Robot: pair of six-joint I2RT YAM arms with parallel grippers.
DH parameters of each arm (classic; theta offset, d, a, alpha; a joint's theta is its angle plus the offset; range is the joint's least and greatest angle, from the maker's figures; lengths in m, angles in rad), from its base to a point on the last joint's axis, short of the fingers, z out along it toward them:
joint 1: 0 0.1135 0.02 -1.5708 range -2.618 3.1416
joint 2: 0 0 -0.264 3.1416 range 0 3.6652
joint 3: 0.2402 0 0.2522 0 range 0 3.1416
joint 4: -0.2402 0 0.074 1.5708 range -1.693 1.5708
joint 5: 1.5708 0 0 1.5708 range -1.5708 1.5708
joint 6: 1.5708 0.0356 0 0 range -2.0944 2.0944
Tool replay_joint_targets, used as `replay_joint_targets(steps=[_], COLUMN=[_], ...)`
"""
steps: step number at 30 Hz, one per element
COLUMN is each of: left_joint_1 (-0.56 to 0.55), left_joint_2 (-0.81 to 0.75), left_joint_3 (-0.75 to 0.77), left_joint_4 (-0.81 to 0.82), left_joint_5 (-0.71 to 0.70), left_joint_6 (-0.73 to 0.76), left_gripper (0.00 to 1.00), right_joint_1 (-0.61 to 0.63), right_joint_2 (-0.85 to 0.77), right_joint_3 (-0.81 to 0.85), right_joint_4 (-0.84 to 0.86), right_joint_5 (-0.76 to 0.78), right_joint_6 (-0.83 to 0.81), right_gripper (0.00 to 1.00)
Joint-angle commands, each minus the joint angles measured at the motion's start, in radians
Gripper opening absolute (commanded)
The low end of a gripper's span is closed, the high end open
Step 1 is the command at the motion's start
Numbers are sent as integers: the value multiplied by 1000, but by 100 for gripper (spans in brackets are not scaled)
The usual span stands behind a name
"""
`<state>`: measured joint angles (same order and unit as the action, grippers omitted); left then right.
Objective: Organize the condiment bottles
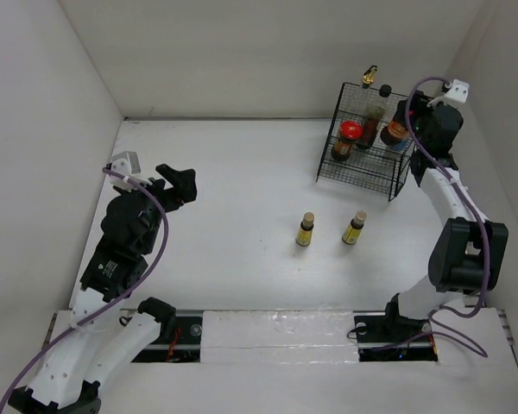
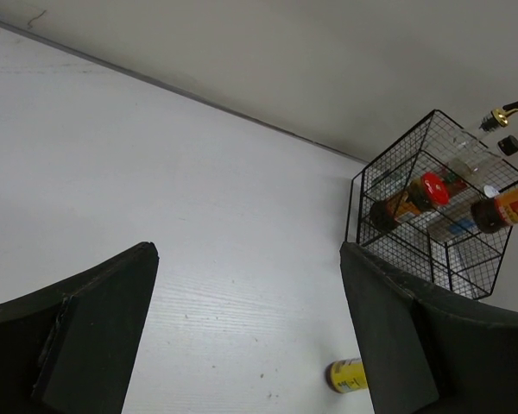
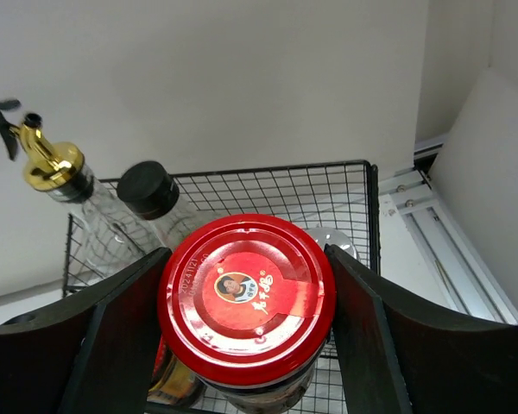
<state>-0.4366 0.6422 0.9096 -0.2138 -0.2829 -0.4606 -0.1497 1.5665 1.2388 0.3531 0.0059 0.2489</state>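
left claw [image 1: 180, 183]: fingers apart, nothing between them, hanging over the bare left side of the tabletop [image 1: 233, 155], well apart from every bottle
left yellow bottle [image 1: 306, 229]: upright mid-tabletop, not yet in the basket
right yellow bottle [image 1: 355, 228]: upright, near the first one
risk, yellow pair: we judge that a claw going for one could clip the other; both are narrow and top-heavy, so either would tip and roll
wire basket [image 1: 363, 172]: far right corner, already holding one red-capped jar [image 1: 349, 131], a black-capped bottle [image 3: 148, 188] and the gold-spouted bottle [image 3: 47, 164]
right claw [image 3: 246, 254]: clamped on the held red-capped jar [image 1: 395, 132] at the basket's right end; we cannot tell if its base is seated
risk, release: if the fingers part early, the jar drops onto wire and may fall sideways
risk, crowding: little room near the black-capped bottle; a nudge could topple it or the tall gold-spouted one
risk, basket: it is light wire, so a downward or sideways push could shift it
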Motion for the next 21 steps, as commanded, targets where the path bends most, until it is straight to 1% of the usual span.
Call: replay_joint_targets(steps=[1,8,12,14,15,16,19,20,21], left_joint_1=[6,6,6,6,6,6,6,6,6], left_joint_2=[8,8,8,8,8,8,8,8,8], left_joint_3=[9,9,9,9,9,9,9,9,9], left_joint_4=[44,44,44,44,44,44,44,44,44], left_joint_5=[10,10,10,10,10,10,10,10,10], left_joint_6=[14,14,23,23,23,23,23,23,23], left_gripper=[82,82,82,82,82,82,82,82,82], right_joint_1=[44,73,91,91,91,91,91,91,91], right_joint_2=[15,89,116,145,156,165,176,176,176], right_joint_3=[-12,-22,-47,-36,-27,-18,2,2,11], right_joint_4=[230,221,205,178,137,117,67,55,44], right_joint_5=[115,138,158,158,158,158,158,158,158], right_joint_6=[-48,-48,-48,-48,-48,-48,-37,-37,-37], right_gripper=[36,36,43,53,57,64,75,80,83])
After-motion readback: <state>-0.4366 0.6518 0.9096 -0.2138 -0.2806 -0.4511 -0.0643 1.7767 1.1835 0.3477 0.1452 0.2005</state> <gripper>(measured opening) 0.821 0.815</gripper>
